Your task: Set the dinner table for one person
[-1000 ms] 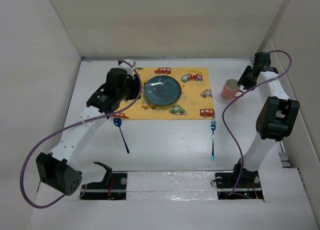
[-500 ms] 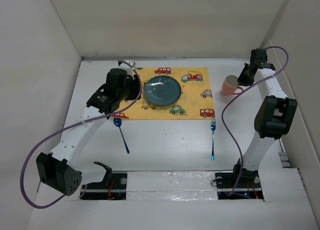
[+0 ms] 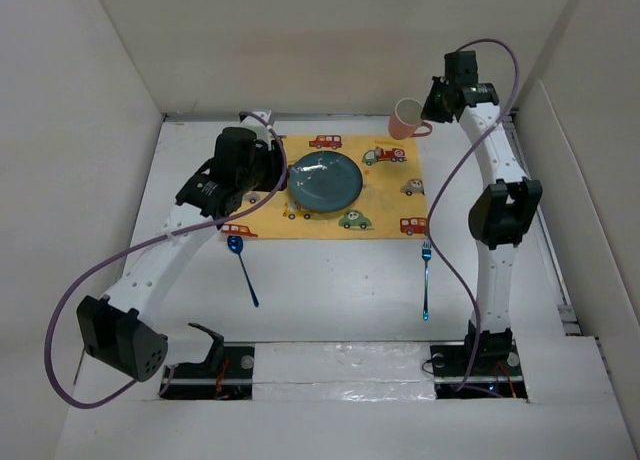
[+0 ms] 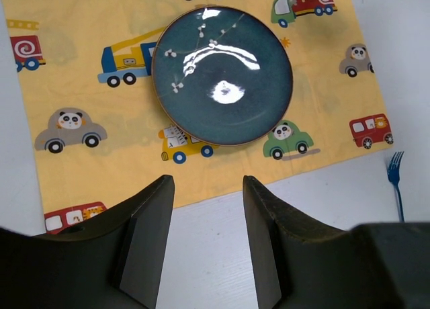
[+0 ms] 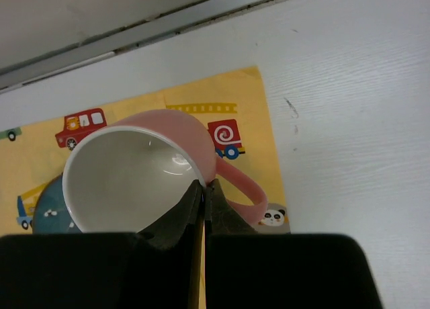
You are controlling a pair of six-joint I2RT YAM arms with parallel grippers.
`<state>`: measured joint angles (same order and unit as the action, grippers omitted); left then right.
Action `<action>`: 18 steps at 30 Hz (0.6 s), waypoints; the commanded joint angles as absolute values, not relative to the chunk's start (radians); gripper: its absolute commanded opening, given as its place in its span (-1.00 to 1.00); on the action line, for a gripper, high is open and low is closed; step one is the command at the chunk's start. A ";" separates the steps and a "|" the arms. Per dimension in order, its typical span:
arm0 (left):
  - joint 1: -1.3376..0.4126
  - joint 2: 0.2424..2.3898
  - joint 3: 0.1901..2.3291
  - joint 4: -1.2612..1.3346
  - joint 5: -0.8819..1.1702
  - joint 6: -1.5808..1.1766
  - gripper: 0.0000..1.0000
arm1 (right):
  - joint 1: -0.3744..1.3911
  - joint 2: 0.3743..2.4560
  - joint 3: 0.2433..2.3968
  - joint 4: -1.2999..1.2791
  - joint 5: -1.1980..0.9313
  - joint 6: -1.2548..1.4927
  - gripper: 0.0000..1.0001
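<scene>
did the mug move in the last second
Yes. The mug, held by the right gripper, went from right of the mat to over its far right corner.

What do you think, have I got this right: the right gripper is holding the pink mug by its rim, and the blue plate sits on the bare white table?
Not quite. The right gripper does hold the pink mug by its rim, but the blue plate sits on the yellow car-print mat, not on the bare white table. The left wrist view shows the mat all around the plate.
</scene>
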<state>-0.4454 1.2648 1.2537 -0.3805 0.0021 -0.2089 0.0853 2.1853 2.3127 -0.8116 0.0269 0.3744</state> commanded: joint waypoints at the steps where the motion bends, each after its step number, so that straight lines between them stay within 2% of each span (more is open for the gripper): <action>1: -0.445 1.275 1.318 -0.333 0.052 -0.242 -0.15 | 0.087 2.295 2.492 -0.862 0.037 0.417 -1.00; 5: -0.445 1.298 1.344 -0.340 0.048 -0.236 -0.15 | 0.087 2.362 2.552 -0.851 0.029 0.443 -1.00; 18: -0.445 1.359 1.345 -0.318 0.038 -0.238 -0.16 | 0.087 2.416 2.510 -0.818 0.026 0.463 -1.00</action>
<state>-0.4454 1.3598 1.3048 -0.3553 0.0299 -0.2287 0.0898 2.4500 2.4641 -0.9012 0.0269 0.4385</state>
